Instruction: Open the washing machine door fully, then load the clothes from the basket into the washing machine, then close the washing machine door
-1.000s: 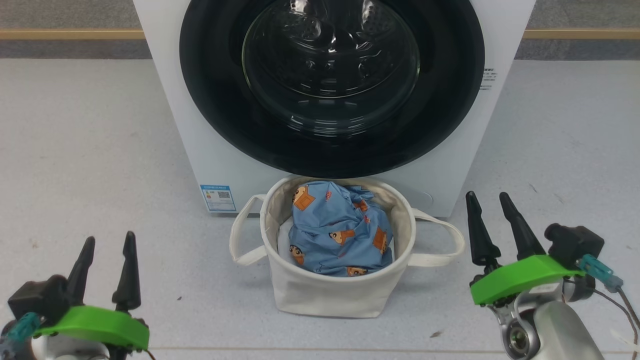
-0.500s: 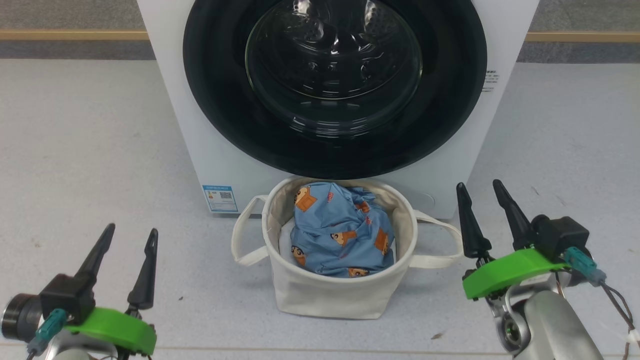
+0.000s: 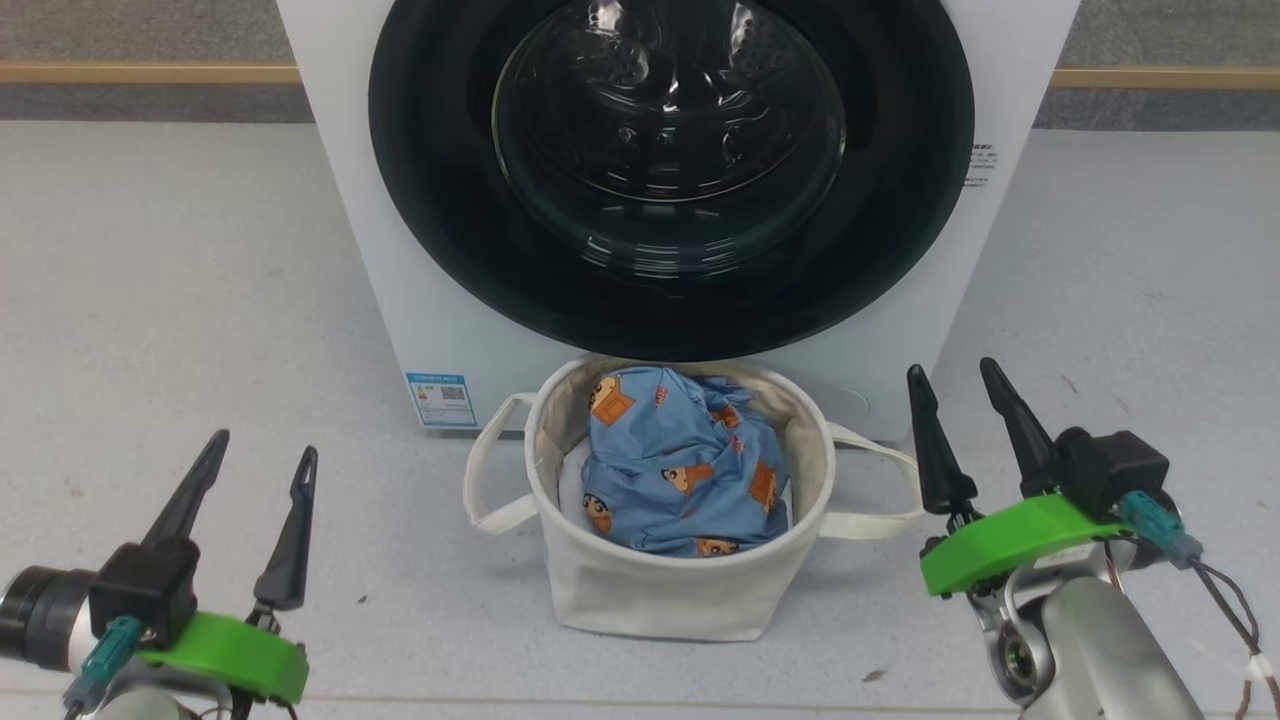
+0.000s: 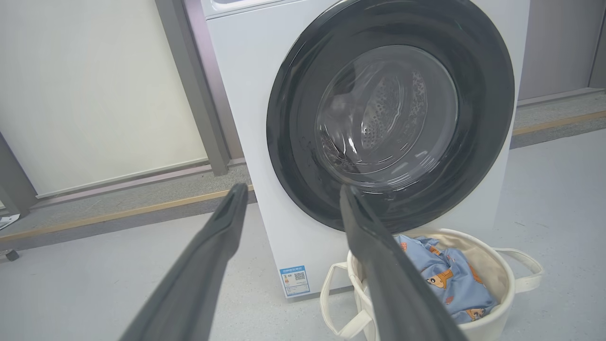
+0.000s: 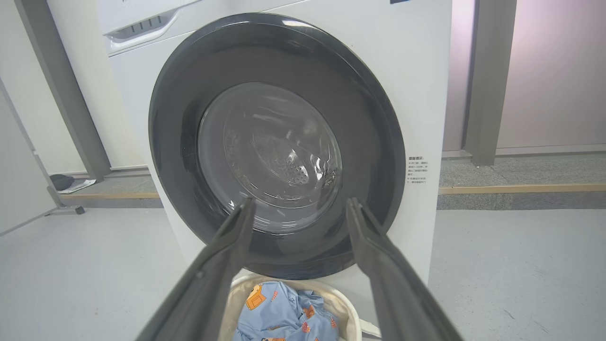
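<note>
Black rim flush against the white washer: the door is shut, so I am at the very first step, with nothing loaded. In the head view the washer stands at 12 o'clock. The basket sits on the floor at its foot, at the door's 6 o'clock, its top just under the door's lower edge. The clothes lie bunched inside it, blue with orange figures.

My left hand hangs at the basket's 8 o'clock, fingers apart and holding nothing. My right hand is at the basket's 3 o'clock, fingers likewise apart and empty. Both point toward the washer; neither touches it.

Next, I judge, one hand must reach the door's edge and pull. I cannot make out a handle or recess in any view, nor which side is hinged, so I would search along the rim before committing. That rim looks slick, so a finger hooked behind the edge should serve better than a pinch. The basket stands so close that the swinging door would pass right over it; I think it clears, but I would watch for a snag. The door has to swing fully round, so the mouth is free for loading.
</note>
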